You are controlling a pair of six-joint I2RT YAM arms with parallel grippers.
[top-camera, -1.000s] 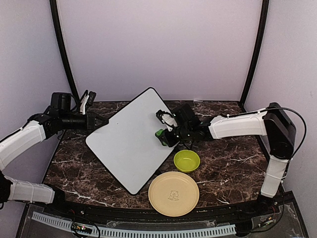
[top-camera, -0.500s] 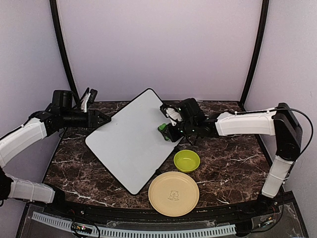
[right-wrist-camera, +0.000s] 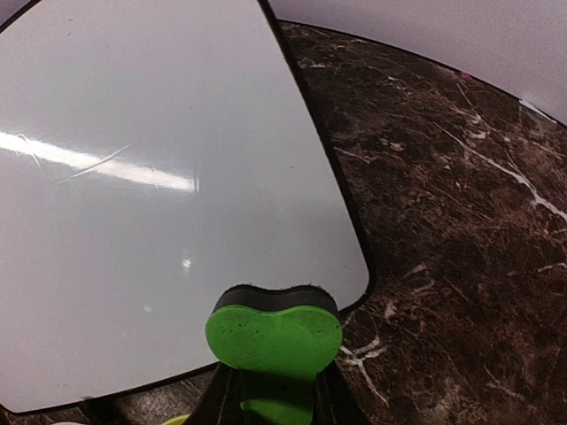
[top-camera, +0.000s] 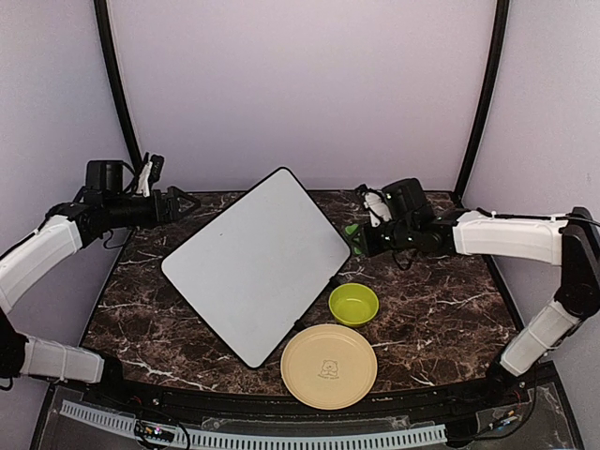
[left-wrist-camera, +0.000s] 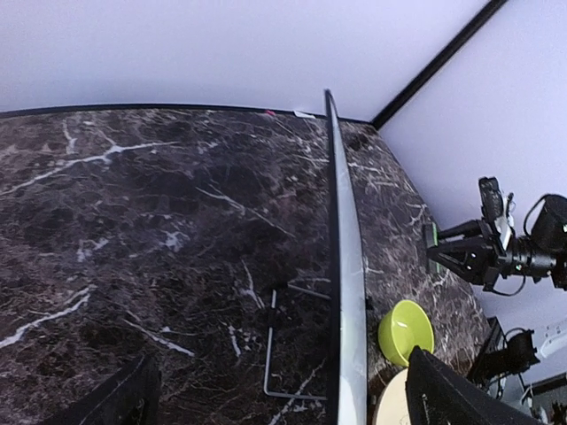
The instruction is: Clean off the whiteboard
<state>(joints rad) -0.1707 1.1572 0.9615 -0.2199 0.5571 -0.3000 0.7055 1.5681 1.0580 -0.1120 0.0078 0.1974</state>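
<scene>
Whiteboard: a blank white panel with a thin black rim and rounded corners. It sits at the centre of the table, turned so that its corners point to 12, 3, 6 and 9 o'clock in the top view. No marker lines are visible on its face. The left wrist view shows it edge-on, with a thin wire stand on the marble just beside that edge.

Eraser: green body with a dark pad, just beside the whiteboard's 3 o'clock corner. In the left wrist view it stands apart from the rim. The right wrist view shows it against the whiteboard's near edge, and contact cannot be judged there.

Right gripper: at 3 o'clock of the whiteboard, jaws clamped on the eraser.

Left gripper: at 10 o'clock of the whiteboard, clear of its rim. The jaws are spread wide and hold nothing. Its fingers frame the lower corners of the left wrist view.

Bowl: lime green, on the table at 4 o'clock of the whiteboard, near its lower right edge.

Plate: round and beige, with a small figure at its centre. It lies at 5 o'clock, just beside the bowl and close to the whiteboard's 6 o'clock corner.
</scene>
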